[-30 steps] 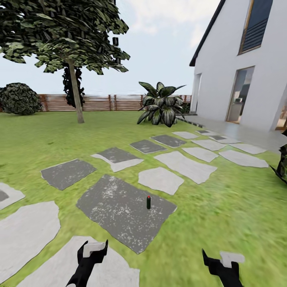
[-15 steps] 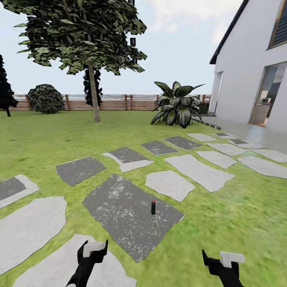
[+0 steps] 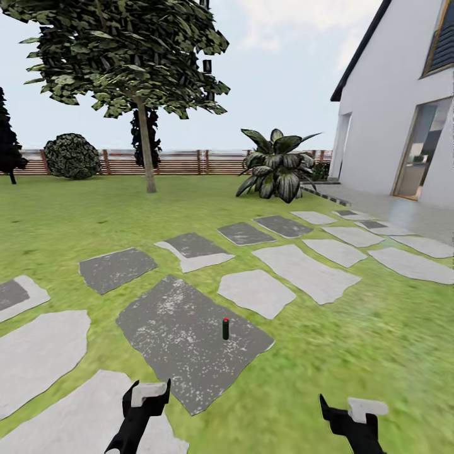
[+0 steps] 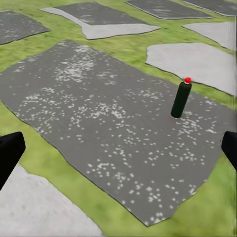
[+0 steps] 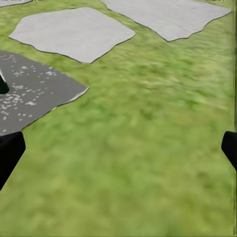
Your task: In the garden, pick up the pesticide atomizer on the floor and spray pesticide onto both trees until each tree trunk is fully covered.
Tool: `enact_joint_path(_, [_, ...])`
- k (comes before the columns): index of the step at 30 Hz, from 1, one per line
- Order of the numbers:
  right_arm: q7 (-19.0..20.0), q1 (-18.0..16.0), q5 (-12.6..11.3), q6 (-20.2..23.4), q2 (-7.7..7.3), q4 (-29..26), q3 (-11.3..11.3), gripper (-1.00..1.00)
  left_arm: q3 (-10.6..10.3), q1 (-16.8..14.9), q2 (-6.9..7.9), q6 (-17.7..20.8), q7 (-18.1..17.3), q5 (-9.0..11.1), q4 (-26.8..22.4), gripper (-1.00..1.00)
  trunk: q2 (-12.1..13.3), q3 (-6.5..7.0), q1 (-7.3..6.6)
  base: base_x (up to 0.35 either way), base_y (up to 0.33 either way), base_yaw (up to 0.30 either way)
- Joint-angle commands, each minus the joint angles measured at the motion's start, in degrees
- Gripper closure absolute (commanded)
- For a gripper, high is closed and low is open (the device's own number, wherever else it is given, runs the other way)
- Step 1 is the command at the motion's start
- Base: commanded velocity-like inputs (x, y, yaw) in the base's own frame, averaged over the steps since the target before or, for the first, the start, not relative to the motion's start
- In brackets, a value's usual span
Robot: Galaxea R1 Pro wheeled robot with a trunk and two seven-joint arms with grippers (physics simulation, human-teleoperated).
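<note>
We are looking across a wide green lawn [image 3: 353, 328] crossed by flat stone slabs. The small dark cylindrical atomizer with a red top [image 3: 225, 328] is standing upright on a dark grey speckled paving slab [image 3: 183, 340], ahead of and between our two arms, nearer the slab's right edge. In the left wrist view the same sprayer [image 4: 180, 98] is standing near the slab's far side. Our left gripper [image 3: 149, 398] is hovering low above a pale slab [image 3: 82, 416], its black fingers spread wide apart and empty. Our right gripper [image 3: 352, 411] is hanging over grass, also spread wide and empty. A tall tree with a bare grey-brown trunk [image 3: 146, 148] is standing well beyond, before a brown slatted wooden fence [image 3: 176, 162]. A white house [image 3: 403, 107] is rising at the right, with a broad-leaved plant [image 3: 275, 165] near it.
</note>
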Motion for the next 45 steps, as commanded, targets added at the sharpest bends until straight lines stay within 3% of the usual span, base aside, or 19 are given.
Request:
enact_joint_path(1, [0.1,0.0,-0.1,0.0,0.00,0.0,0.0,-1.00,0.0,0.0,-0.01,-0.1,0.0,0.2,0.0,-1.00,0.0,-0.06,-0.01,0.000,-0.309,0.000])
enact_joint_path(21, [0.1,0.0,-0.1,0.0,0.00,-0.1,0.0,-1.00,0.0,0.0,-0.01,-0.1,0.0,0.2,0.0,-1.00,0.0,-0.06,-0.01,0.185,-0.272,0.219])
enact_joint_path(45, [0.1,0.0,-0.1,0.0,0.00,-0.1,0.0,-1.00,0.0,0.0,-0.01,-0.1,0.0,0.2,0.0,-1.00,0.0,-0.06,-0.01,0.007,-0.303,0.270])
